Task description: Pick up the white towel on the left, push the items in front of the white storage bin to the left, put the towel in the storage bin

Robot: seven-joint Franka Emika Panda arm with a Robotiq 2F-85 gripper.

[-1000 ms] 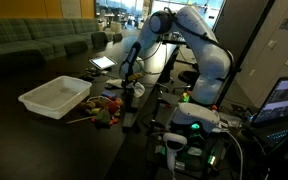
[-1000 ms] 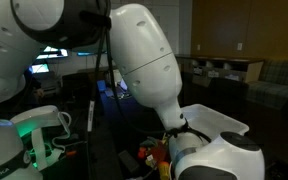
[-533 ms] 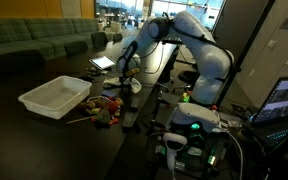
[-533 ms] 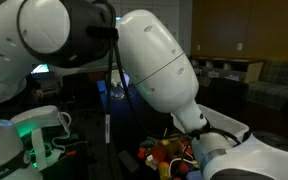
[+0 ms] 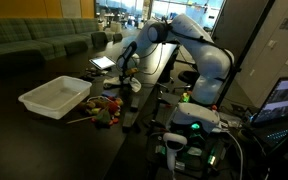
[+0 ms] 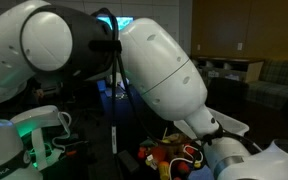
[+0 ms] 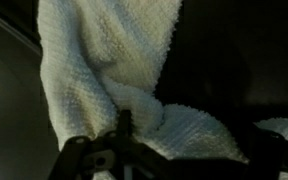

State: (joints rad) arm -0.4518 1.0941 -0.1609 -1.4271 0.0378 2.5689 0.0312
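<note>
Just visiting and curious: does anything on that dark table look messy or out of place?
Yes. Small items lie in a loose, jumbled heap beside the white bin, some sticking out at angles. The white towel lies bunched between the gripper's open fingers.

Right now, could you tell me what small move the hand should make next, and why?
Probably close the fingers: the hand seems to be open around the white towel, down at the table.
</note>
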